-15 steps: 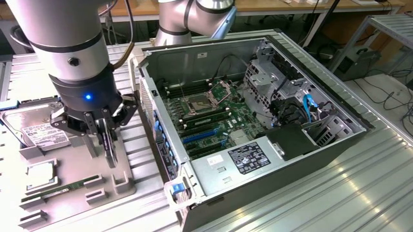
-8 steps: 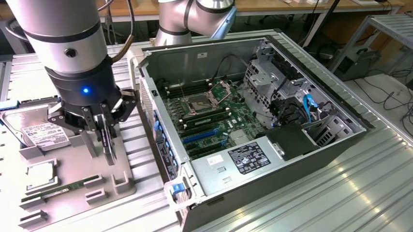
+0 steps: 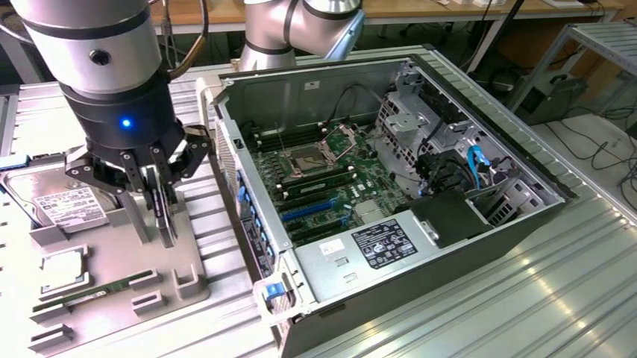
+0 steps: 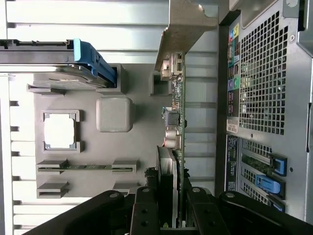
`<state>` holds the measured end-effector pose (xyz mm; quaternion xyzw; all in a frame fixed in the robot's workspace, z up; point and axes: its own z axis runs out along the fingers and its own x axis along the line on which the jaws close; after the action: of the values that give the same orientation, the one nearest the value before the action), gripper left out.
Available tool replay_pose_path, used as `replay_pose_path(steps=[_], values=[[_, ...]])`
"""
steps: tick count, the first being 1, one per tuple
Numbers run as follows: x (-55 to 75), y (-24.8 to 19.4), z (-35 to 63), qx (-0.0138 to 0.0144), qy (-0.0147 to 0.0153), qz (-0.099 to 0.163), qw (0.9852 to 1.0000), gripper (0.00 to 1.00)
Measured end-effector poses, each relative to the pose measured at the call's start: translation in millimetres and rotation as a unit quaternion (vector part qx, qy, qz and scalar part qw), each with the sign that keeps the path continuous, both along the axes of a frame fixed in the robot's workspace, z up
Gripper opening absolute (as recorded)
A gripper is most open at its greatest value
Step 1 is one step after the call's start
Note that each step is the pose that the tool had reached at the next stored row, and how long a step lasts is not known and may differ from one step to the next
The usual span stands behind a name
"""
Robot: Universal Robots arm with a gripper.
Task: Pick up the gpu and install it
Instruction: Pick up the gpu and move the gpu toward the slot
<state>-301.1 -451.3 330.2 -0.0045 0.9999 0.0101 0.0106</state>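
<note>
In the exterior view, at nine o'clock from the open case, the gpu (image 3: pixel 165 224) is being held upright and edge-on by the gripper (image 3: pixel 151 195). The jaws are being kept narrow, pinched on the card's two faces. Its lower end is hanging close over the grey fixture tray (image 3: pixel 189 276), and whether the two are touching cannot be told. The wrist view is giving what that view is not. There the gripper (image 4: pixel 171 205) is being seen from behind its black fingers (image 4: pixel 145 210), and the gpu (image 4: pixel 179 112) is being shown as a thin green-edged board. The board is lined with small metal connectors and capped by a pale bent bracket (image 4: pixel 188 24). Around the card, the tray is being occupied by a silver hard drive (image 3: pixel 60 205) at nine o'clock from the gripper. A square processor (image 3: pixel 62 267) and a narrow green memory stick (image 3: pixel 89 292) are lying at about seven o'clock. The same drive (image 4: pixel 58 58), with a blue plastic tab, is also being shown by the wrist camera. The computer case (image 3: pixel 538 179) is lying on its side at three o'clock on a ribbed aluminium table (image 3: pixel 478 298). Its green motherboard (image 3: pixel 329 186) and blue expansion slots (image 3: pixel 309 209) are being left exposed. Its perforated rear panel (image 4: pixel 264 73) is being seen just beside the card in the wrist view.
</note>
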Motion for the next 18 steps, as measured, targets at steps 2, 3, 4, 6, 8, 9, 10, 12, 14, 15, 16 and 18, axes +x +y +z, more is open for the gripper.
replay_pose_path(steps=[2,3,4,6,8,9,10,12,14,15,16,18], values=[[0.0,0.0,4.5,0.0000,0.0000,0.000,1.0000,0.27],[0.0,0.0,6.5,0.0000,0.0000,0.000,1.0000,0.27],[0.0,0.0,8.7,0.0000,0.0000,0.000,1.0000,0.27],[0.0,0.0,13.6,0.0000,0.0000,0.000,1.0000,0.27],[0.0,0.0,18.3,0.0000,0.0000,0.000,1.0000,0.27],[0.0,0.0,20.2,0.0000,0.0000,0.000,1.0000,0.27],[0.1,0.0,22.4,0.0000,0.0000,0.000,1.0000,0.27],[0.4,0.3,28.0,-0.0004,0.0000,0.000,1.0000,0.27],[0.3,0.3,32.3,-0.0005,0.0000,0.000,1.0000,0.27],[0.3,0.3,34.4,-0.0005,0.0000,0.000,1.0000,0.27],[0.3,0.3,36.4,-0.0005,0.0000,0.000,1.0000,0.27],[0.3,0.3,40.9,-0.0005,0.0000,0.000,1.0000,0.27]])
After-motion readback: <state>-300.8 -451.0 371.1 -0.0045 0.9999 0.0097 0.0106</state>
